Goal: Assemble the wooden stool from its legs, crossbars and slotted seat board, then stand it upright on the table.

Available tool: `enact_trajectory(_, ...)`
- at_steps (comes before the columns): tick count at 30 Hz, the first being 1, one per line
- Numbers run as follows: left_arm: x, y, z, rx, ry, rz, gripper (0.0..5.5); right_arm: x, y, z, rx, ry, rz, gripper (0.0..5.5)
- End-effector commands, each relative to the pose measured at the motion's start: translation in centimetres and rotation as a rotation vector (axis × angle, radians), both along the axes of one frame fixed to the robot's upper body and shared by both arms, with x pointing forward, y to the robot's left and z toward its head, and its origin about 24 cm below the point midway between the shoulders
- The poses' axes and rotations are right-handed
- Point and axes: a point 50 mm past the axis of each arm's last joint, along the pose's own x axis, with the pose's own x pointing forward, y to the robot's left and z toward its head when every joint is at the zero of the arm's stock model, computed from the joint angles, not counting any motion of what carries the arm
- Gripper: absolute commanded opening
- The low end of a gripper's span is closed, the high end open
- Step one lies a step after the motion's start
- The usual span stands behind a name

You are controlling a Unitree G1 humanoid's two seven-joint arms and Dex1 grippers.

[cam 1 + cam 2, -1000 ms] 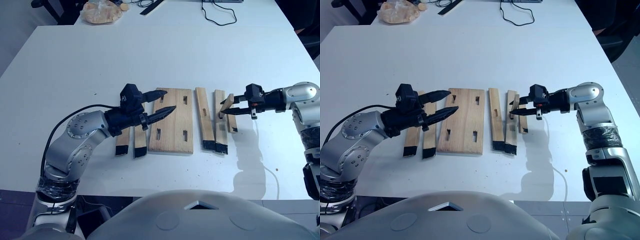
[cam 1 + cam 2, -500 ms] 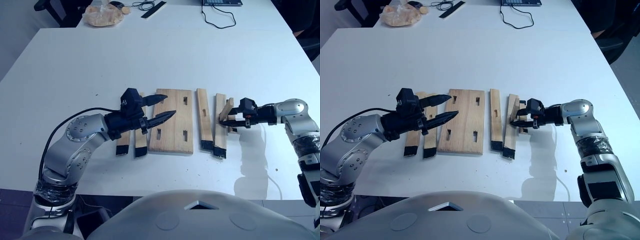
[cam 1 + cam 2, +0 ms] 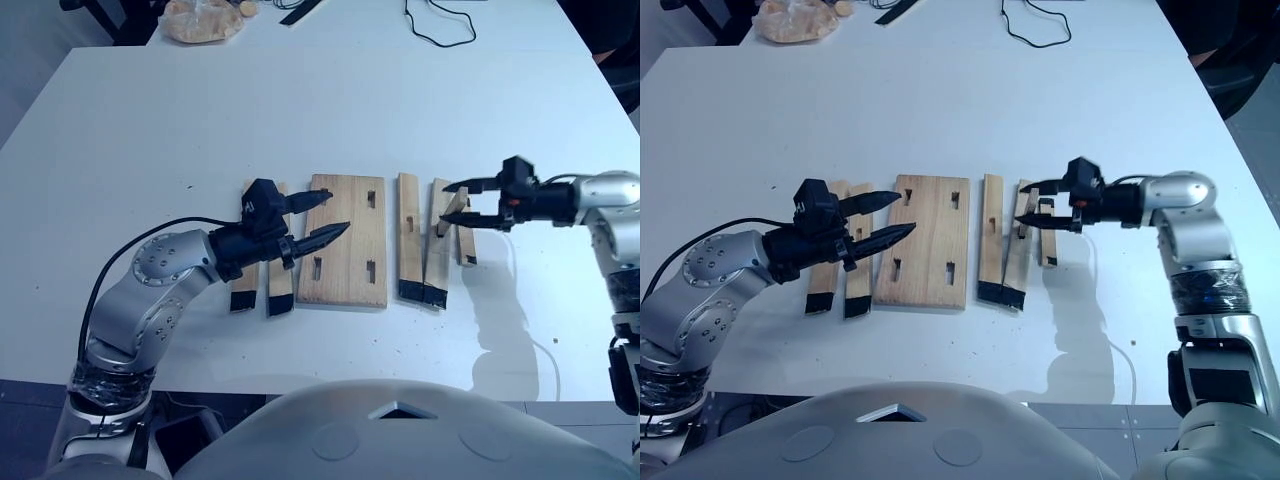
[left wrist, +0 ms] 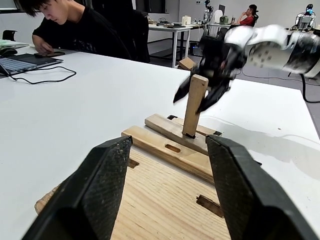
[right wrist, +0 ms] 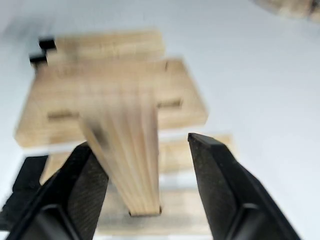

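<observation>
On the white table (image 3: 300,110) the slotted seat board (image 3: 345,240) lies flat, with two legs (image 3: 242,290) (image 3: 280,290) lying side by side just to its left and two more legs (image 3: 408,240) (image 3: 437,255) lying to its right, all with their black-tipped ends toward the robot. The left gripper (image 3: 338,212) hovers over the left edge of the seat board, its fingers (image 4: 100,200) spread apart with nothing between them and pointing across the board toward the right-hand parts. A short crossbar (image 4: 194,105) stands nearly upright, leaning slightly, with its lower end seated in the slot of the outer of the two right-hand legs; the inner of those legs, lying against it, shows an empty slot (image 4: 172,148). The right gripper (image 3: 1020,204) reaches in from the right at the height of the crossbar's upper part, and its fingers (image 5: 220,190) are parted, one on each side of the crossbar. The right wrist view shows a gap between the wood and the right-hand finger only, so the fingers straddle it without clamping it. Another short crossbar (image 3: 466,245) lies flat on the table just to the right of the outer leg, below the right gripper. At the far edge of the table sit a crumpled bag (image 3: 205,20) and a black cable (image 3: 440,25), well apart from the stool parts.
</observation>
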Motion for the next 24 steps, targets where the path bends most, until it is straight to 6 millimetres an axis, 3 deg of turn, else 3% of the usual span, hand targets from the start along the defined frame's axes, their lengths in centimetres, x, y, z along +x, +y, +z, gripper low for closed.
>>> enact_trajectory(1, -0.3, -0.1, -0.3, 0.02, -0.006, -0.012, 2.72, -0.7, 1.1, 3.9, 0.069, -0.083, 0.033, 2.67)
enact_trajectory(5, -0.4, -0.2, -0.4, 0.024, -0.007, -0.017, 2.72, -0.8, 3.5, 6.1, 0.189, -0.151, 0.043, 2.67)
enact_trajectory(12, -0.1, -0.3, -0.5, 0.032, -0.006, -0.028, 2.72, 0.0, 5.3, 6.1, 0.26, -0.186, -0.017, 2.67)
enact_trajectory(19, -0.3, 0.1, -1.1, 0.057, 0.012, -0.019, 2.72, 0.1, 6.9, 7.8, 0.346, -0.193, 0.025, 2.67)
enact_trajectory(22, -0.6, 0.5, -1.2, 0.058, 0.024, -0.002, 2.72, 0.1, 7.6, 7.2, 0.347, -0.176, 0.033, 2.67)
enact_trajectory(24, -0.8, 1.1, -1.5, 0.077, 0.036, 0.01, 2.72, 0.3, 7.1, 5.3, 0.295, -0.139, 0.005, 2.67)
